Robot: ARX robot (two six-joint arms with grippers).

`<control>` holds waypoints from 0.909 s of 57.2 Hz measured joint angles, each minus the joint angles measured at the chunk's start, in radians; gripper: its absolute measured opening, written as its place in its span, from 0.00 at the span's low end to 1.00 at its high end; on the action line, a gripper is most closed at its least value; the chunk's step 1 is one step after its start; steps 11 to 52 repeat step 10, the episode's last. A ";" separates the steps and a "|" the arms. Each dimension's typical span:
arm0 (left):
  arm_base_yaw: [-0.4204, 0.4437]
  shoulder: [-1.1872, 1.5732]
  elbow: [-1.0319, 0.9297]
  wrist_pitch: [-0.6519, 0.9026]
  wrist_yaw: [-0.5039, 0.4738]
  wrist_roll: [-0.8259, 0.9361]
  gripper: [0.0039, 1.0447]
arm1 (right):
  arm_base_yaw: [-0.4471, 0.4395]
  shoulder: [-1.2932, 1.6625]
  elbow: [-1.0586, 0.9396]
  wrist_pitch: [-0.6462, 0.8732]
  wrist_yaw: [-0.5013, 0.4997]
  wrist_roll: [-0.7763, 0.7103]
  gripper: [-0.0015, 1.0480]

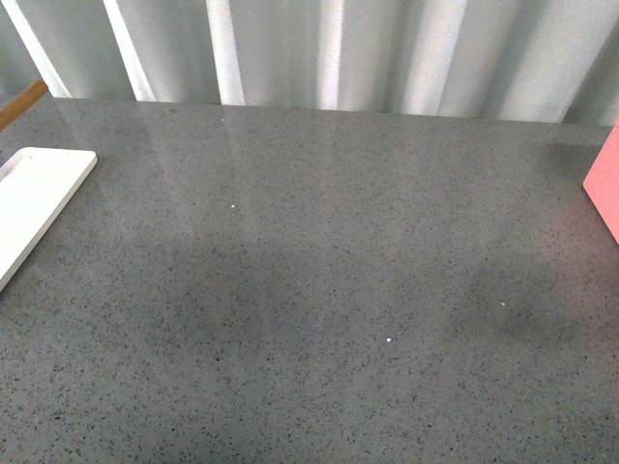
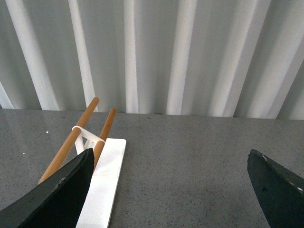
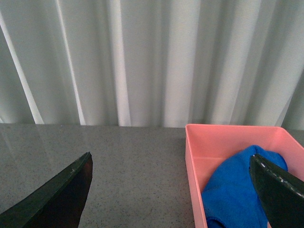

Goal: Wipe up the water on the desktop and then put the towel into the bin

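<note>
The grey speckled desktop [image 1: 319, 290] fills the front view, and I make out no water on it. The blue towel [image 3: 232, 190] lies bunched inside the pink bin [image 3: 192, 156] in the right wrist view. In the front view only a pink corner of the bin [image 1: 604, 184] shows at the right edge. My right gripper [image 3: 171, 190] is open, its fingers wide apart above the bin's near wall and holding nothing. My left gripper [image 2: 168, 185] is open. Neither arm shows in the front view.
A flat white tray [image 1: 34, 203] lies at the left edge. In the left wrist view the white tray [image 2: 104, 185] carries a rack with two wooden rods [image 2: 71, 140]. A pleated grey curtain [image 1: 319, 48] hangs behind the table.
</note>
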State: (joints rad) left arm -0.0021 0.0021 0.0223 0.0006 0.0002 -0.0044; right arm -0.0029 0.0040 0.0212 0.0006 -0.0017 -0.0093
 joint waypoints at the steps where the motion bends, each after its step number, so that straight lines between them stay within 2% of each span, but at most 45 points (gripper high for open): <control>1: 0.000 0.000 0.000 0.000 0.000 0.000 0.94 | 0.000 0.000 0.000 0.000 0.000 0.000 0.93; 52: 0.000 0.000 0.000 0.000 0.000 0.000 0.94 | 0.000 0.000 0.000 0.000 0.000 0.000 0.93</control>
